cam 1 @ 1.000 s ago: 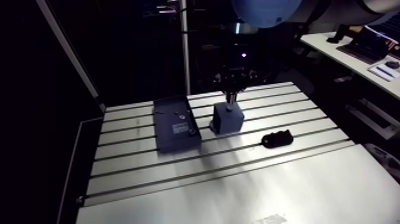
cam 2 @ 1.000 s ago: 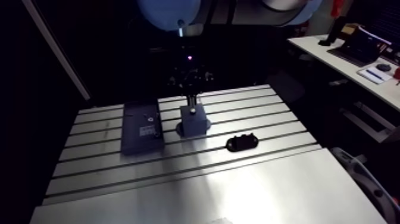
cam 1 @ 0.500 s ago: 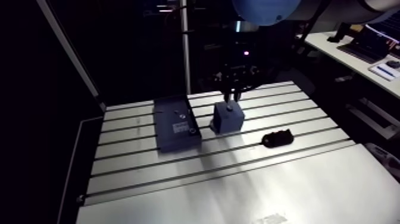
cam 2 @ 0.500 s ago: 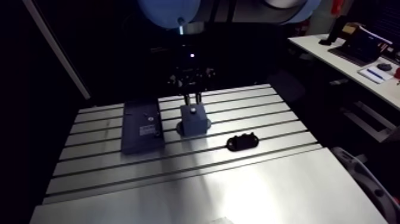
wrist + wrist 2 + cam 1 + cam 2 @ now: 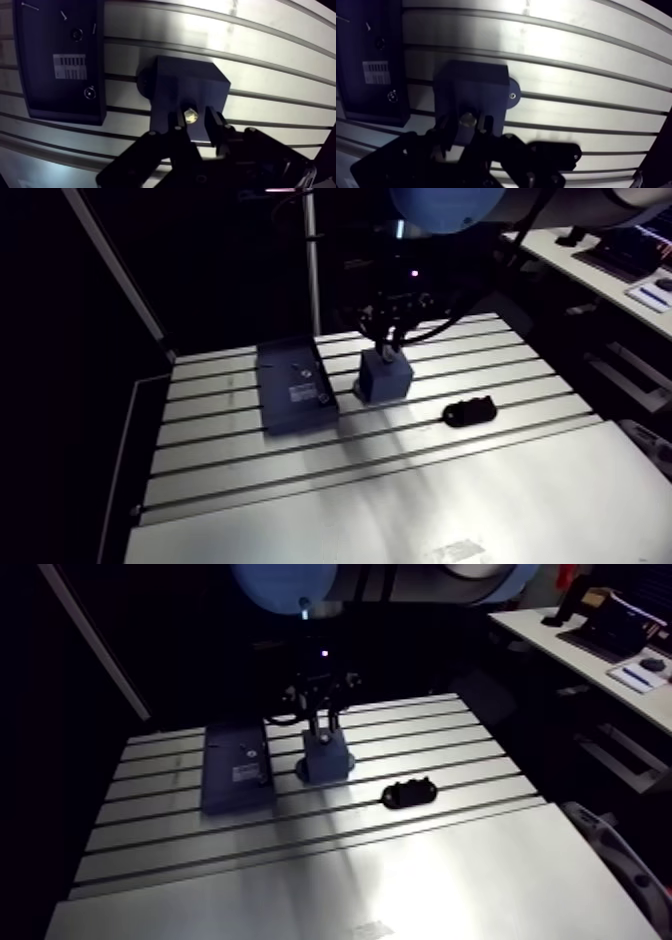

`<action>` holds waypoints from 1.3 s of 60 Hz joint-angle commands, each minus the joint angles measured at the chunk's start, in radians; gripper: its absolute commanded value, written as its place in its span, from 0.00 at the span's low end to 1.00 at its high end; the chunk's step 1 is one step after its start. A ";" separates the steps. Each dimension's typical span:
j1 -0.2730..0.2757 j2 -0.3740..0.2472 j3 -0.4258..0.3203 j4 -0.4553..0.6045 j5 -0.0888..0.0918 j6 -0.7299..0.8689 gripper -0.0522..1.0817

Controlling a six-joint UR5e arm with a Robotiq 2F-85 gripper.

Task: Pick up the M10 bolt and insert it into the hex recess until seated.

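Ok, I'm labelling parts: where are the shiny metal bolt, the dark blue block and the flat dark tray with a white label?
shiny metal bolt [image 5: 190,116]: wrist view, its bright head.
dark blue block [image 5: 192,85]: wrist view, top face.
flat dark tray [image 5: 47,97]: wrist view, bare floor.

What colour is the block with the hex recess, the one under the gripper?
The block is dark slate blue; it shows best in the arm view.

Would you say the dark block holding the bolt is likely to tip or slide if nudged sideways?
Probably neither. The block looks squat and rigid, so tipping seems unlikely. A screw at its base suggests it is fastened to the table, so it should hardly slide.
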 commanded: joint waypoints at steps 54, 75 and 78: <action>0.002 0.006 0.018 -0.014 -0.002 0.005 0.62; 0.002 0.007 0.018 -0.014 -0.002 0.005 0.63; 0.002 0.007 0.017 -0.014 -0.001 0.004 0.63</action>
